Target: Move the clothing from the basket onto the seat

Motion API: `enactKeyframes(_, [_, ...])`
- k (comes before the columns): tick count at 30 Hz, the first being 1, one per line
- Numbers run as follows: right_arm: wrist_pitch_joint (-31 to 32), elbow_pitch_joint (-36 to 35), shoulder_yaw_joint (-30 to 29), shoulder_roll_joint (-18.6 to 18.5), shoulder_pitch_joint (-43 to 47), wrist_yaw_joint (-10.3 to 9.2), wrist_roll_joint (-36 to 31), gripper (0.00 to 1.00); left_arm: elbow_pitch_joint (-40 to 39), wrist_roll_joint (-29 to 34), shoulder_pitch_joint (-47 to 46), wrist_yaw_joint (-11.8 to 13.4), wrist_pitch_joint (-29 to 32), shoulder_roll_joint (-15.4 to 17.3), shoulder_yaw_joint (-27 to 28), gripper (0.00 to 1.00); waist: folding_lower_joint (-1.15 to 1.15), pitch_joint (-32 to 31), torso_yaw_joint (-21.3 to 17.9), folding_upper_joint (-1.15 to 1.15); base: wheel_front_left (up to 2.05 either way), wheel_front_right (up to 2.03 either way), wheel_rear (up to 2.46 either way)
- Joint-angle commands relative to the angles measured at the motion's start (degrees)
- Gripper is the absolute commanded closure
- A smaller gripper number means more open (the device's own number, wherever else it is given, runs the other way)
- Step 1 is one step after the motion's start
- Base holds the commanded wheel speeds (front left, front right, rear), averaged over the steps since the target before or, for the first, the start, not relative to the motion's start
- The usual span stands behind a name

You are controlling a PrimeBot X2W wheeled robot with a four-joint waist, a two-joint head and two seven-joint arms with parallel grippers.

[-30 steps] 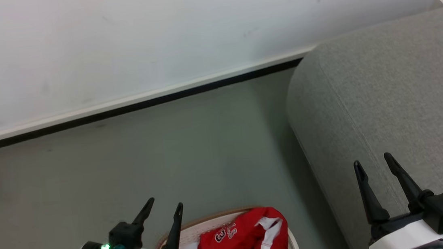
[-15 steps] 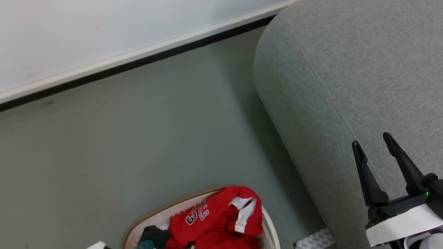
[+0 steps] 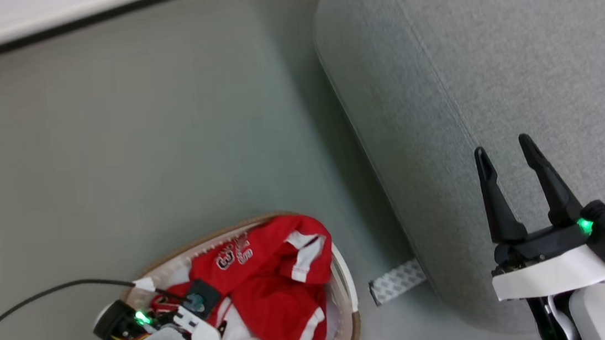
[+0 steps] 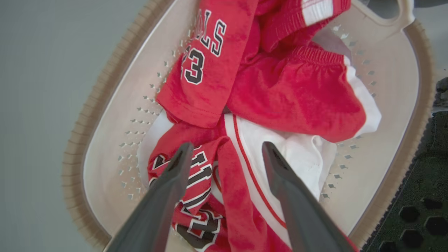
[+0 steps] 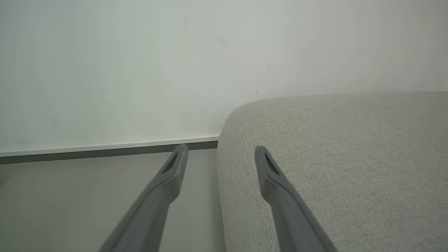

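Pointing down now: your left gripper has swung over the basket, jaws apart above the clothing; grasp is next. Right gripper jaws apart by the seat.

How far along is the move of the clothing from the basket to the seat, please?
Done: nothing yet. No garment lies on the visible part of the seat, and the clothing sits in the basket. In hand: the left gripper is open, pointing into the heap and gripping nothing; the right gripper is open and empty over the seat. Left: every grasp, carry and drop.
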Motion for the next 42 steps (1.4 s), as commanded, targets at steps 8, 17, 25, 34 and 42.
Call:
enactKeyframes(8, [-0.1,-1.9,0.3,0.0,-2.8,-0.14,2.4,0.0,4.7,0.6,-4.3,0.1,3.7,2.1,-6.7,0.0,-0.01,8.1,-3.0,0.0,0.0,0.0,0.0])
enactKeyframes(17, [-0.1,-2.8,1.4,0.0,-4.4,-0.14,4.5,0.0,7.9,5.1,-8.2,0.7,8.1,2.7,-12.9,0.0,-0.01,12.6,-4.7,0.0,0.0,0.0,0.0])
enactKeyframes(25, [-0.1,-2.8,2.2,0.0,-4.3,-0.14,6.4,0.0,9.2,5.7,-6.9,1.3,9.0,3.3,-14.9,0.64,-0.01,14.3,-5.9,0.0,0.0,0.0,0.0])
enactKeyframes(34, [-0.1,-1.7,1.8,0.0,-4.7,-0.14,6.1,0.0,9.4,3.2,-6.6,1.0,5.5,2.5,-14.2,1.0,-0.01,12.6,-5.0,0.0,0.0,0.0,0.0])
enactKeyframes(42, [-0.1,-0.6,0.7,0.0,-3.9,-0.14,2.8,0.0,9.5,0.1,-5.7,0.6,1.5,-1.6,-13.1,1.0,-0.01,6.3,-1.5,0.0,0.0,0.0,0.0])
